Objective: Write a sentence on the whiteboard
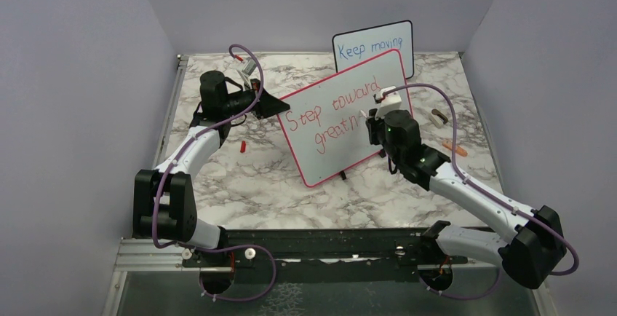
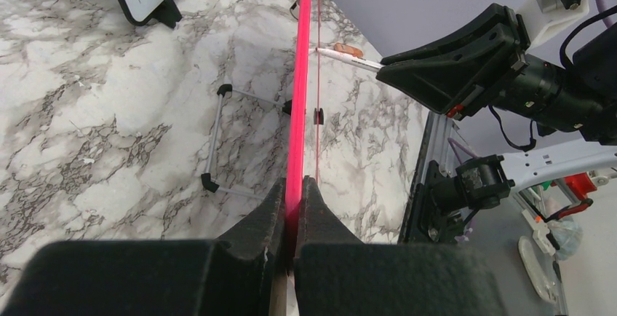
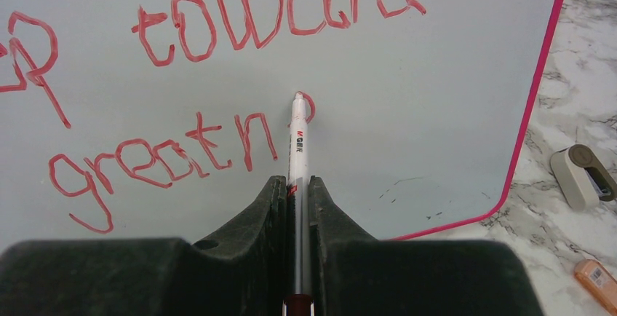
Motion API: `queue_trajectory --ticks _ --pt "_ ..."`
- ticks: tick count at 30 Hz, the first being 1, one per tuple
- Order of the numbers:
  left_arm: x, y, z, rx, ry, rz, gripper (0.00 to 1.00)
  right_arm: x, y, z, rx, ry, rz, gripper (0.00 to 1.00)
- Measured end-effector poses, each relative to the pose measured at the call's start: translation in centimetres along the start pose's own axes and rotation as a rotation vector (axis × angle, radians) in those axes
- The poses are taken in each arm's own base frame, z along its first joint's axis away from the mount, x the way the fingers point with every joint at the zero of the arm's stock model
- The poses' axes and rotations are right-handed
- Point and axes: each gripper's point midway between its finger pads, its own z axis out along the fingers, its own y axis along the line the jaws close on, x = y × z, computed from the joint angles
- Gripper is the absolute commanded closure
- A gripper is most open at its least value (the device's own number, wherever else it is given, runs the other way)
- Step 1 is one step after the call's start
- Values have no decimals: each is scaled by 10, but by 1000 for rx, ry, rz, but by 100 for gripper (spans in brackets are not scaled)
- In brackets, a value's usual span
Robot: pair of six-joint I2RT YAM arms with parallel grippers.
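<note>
Your left gripper (image 2: 295,185) pinches the whiteboard (image 1: 327,159) by its pink left edge, mid-table; brace it firmly. The sentence (image 3: 218,32) ends at "greatn". Your right gripper (image 3: 297,185) clamps the marker (image 3: 297,137), tip on the board: press lightly and close the loop.

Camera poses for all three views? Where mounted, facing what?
Top external: above and behind the robot, looking down at the table; both arms, whiteboard.
Left wrist: looks along the whiteboard's red edge; left gripper clamps it.
Right wrist: faces the sentence; right gripper holds the marker.
Shared: left wrist also sees the right gripper and marker.
</note>
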Motion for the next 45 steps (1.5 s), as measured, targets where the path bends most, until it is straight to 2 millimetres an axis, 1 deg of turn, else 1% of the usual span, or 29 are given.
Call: queue_trajectory --ticks 6,18,27,37,45 --pt "0 0 0 0 0 0 100 2 3 -1 -19 11 0 100" --pt "0 0 0 0 0 0 100 14 7 -7 -54 62 3 100" --pt "0 0 0 -1 0 -1 100 24 5 -10 -48 96 -4 100" --pt "0 0 0 0 0 0 100 33 -2 -12 -16 119 -14 100" --pt "0 0 0 0 0 0 100 36 -8 -13 17 119 -13 100"
